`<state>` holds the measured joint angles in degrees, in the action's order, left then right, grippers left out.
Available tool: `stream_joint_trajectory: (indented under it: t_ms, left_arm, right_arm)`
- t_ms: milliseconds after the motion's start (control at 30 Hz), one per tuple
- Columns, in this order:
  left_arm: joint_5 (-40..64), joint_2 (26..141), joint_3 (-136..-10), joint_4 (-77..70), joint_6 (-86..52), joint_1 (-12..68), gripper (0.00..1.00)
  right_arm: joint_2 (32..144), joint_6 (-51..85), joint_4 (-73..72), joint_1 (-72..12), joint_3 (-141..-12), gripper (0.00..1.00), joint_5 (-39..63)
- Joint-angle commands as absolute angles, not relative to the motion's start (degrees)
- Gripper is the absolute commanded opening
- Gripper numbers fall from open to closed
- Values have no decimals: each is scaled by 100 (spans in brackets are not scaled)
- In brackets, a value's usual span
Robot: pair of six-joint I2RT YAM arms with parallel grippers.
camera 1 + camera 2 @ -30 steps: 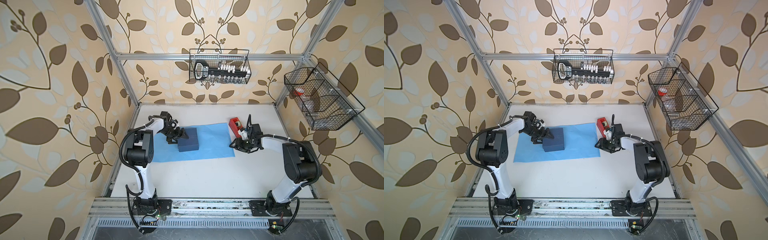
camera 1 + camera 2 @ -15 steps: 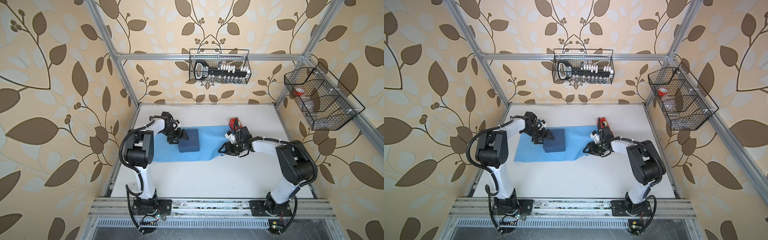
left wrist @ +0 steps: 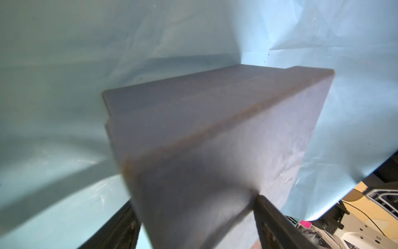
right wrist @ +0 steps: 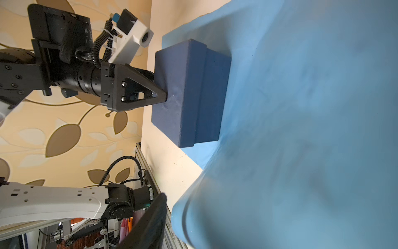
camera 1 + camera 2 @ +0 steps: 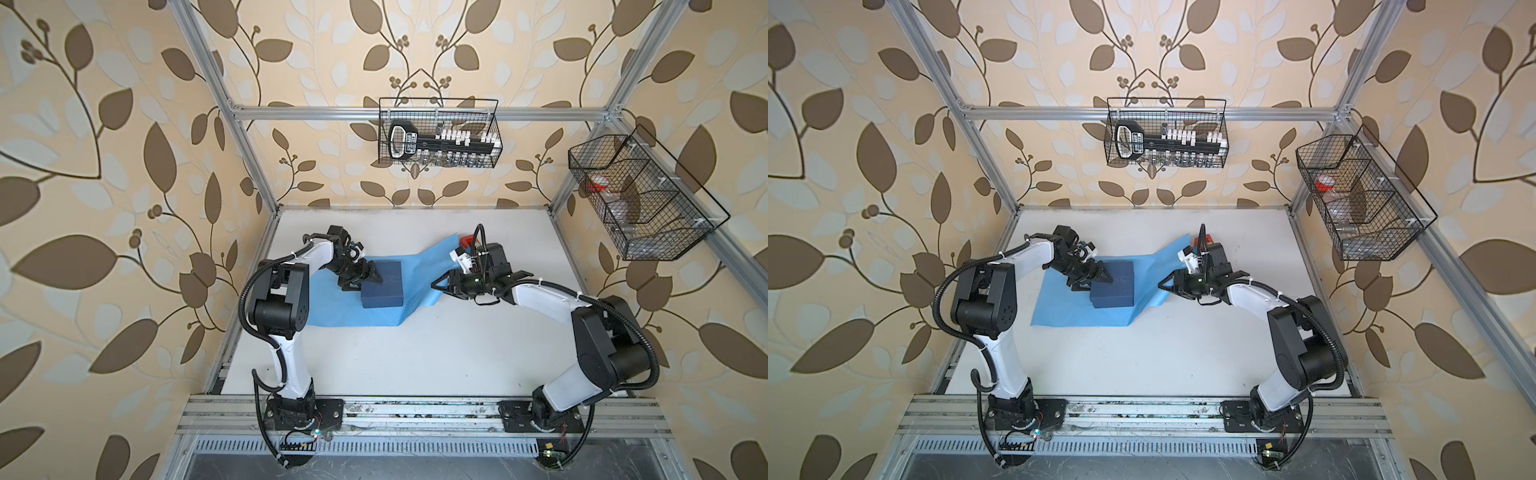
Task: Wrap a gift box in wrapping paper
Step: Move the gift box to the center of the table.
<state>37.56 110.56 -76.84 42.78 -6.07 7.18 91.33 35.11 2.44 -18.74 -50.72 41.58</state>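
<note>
Top views both show the low, matte navy-blue gift box (image 5: 382, 286) sitting flat on the thin sky-blue sheet of wrapping paper (image 5: 332, 309). It is left of the white bench's (image 5: 415, 365) middle, about midway between the near and far edges. Left of the box the paper lies flat. Right of the box it rises off the surface in a slanted flap, its far right corner standing highest.

The left end effector (image 5: 365, 279) is at the box's left edge with its black triangular fingers spread apart. In the right wrist view one fingertip (image 4: 161, 98) rests on the box's top face. In the left wrist view the box's upper edge sits between the two fingers, one on the top and the other beside a side wall.

The right end effector (image 5: 436, 286) is at the raised right edge of the paper. In the right wrist view one dark finger (image 4: 150, 222) shows beside the sheet while the sheet covers the rest, so I cannot tell whether it pinches the paper or only props it.

A red tape dispenser (image 5: 466, 240) stands on the bench just beyond the right wrist, partly hidden by the flap. Two black wire baskets hang on the walls, one on the far wall (image 5: 436, 99) and one on the right wall (image 5: 665, 245).
</note>
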Motion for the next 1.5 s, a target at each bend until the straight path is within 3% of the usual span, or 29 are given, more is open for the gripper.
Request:
stream_joint_trajectory:
  t_ms: [0, 333, 700, 1100, 1467]
  left_arm:
    - [3654, 10859, -7507, 4395, -707, 790, 82]
    - [3727, 10758, -7439, 4340, -743, 878, 81]
    - [3621, 10663, -7382, 4287, -808, 879, 81]
    - [3608, 10627, -7361, 4246, -879, 940, 81]
    - [3595, 10686, -7381, 4254, -885, 940, 81]
  right_arm:
    - [8933, 3652, 251, -1906, -5155, 55, 4164]
    - [8770, 3654, 89, -1940, -5030, 56, 4138]
    - [9752, 4490, -1375, -2337, -4735, 57, 4064]
    - [8639, 3732, 79, -2080, -4902, 54, 3941]
    - [8571, 3805, -33, -2065, -4915, 54, 3993]
